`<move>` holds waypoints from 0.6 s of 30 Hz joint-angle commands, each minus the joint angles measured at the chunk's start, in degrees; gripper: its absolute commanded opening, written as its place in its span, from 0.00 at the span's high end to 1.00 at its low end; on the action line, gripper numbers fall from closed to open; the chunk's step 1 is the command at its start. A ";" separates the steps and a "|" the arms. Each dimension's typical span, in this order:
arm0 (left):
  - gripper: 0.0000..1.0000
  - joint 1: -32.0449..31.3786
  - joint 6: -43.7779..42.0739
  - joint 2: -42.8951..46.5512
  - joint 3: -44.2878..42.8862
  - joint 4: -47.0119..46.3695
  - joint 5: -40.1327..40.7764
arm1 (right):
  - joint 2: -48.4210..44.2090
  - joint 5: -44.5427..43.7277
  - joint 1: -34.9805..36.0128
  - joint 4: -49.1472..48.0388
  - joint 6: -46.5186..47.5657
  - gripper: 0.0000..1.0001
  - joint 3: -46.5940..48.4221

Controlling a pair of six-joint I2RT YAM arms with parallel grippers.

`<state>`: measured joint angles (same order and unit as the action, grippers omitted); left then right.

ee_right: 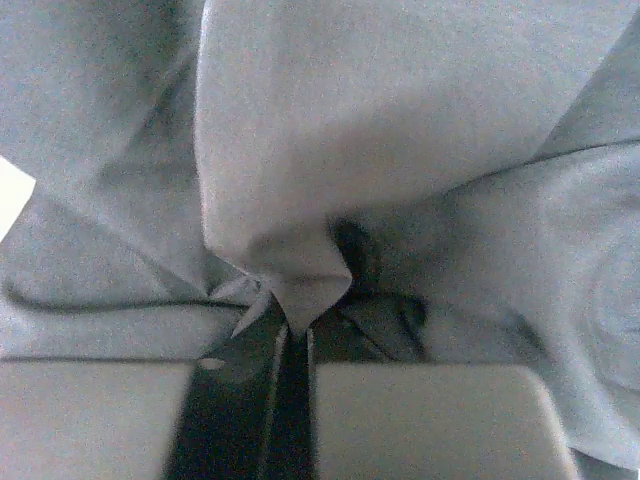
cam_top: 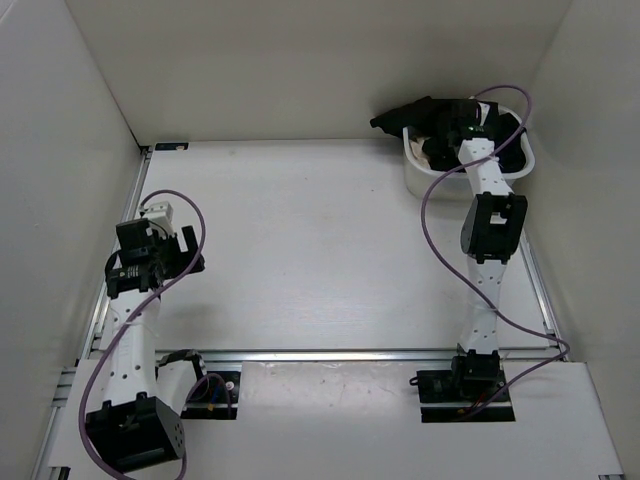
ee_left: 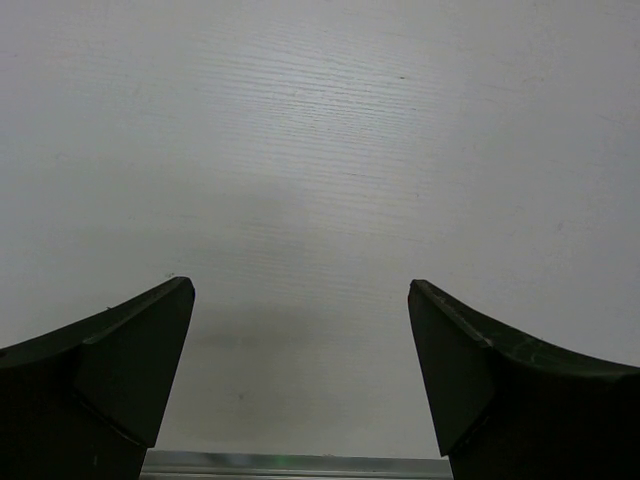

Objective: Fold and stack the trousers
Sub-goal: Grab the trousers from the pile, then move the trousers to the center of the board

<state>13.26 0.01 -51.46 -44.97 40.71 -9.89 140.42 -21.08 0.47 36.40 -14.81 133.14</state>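
Ok, R arm is stretched out to the far right corner of the table (cam_top: 300,240), wrist down inside the white basket (cam_top: 418,178). Right gripper (ee_right: 290,345) has its fingers pressed nearly together, and there's a peak of cloth nipped between the tips: that's the trousers (ee_right: 400,130), pinched on a fold, w/ creases fanning out from the bite. Fabric fills the whole wrist view and reads grey-blue up close; from the top cam it's plain black. Trousers (cam_top: 405,115) sit bunched in the basket, heaped around the wrist, w/ one dark end poking out over the far-left rim toward the back wall. Small pale patch (ee_right: 12,195) at the left edge of the wrist view, can't tell what it is. Over to the L side: left gripper (ee_left: 300,290) is spread wide, both dark fingers well apart, nothing between them, just bare white tabletop beyond. A metal rail (ee_left: 290,465) runs along the bottom of that view. L arm is folded back near the left edge of the table, well apart from the basket.
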 commanded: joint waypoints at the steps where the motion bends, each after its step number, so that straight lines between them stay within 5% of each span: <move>1: 0.00 0.63 -0.01 0.49 -2.92 0.51 -1.53 | -8.83 -1.95 -0.12 -3.00 -0.75 1.00 -1.39; 11: 0.00 0.63 -0.01 5.05 -3.54 0.51 -2.06 | -37.80 -2.49 8.57 -8.18 5.48 1.00 -2.62; 14: 0.00 0.63 -0.01 6.63 -4.07 0.51 -2.06 | -44.87 1.21 17.69 -13.63 7.94 1.00 -3.15; 18: 0.00 0.63 -0.01 7.78 -6.26 0.51 -3.12 | -47.08 4.29 40.15 -16.71 22.41 1.00 2.90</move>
<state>13.65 0.01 -45.30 -48.07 41.60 -11.22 95.00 -21.19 27.97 26.33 -4.43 131.92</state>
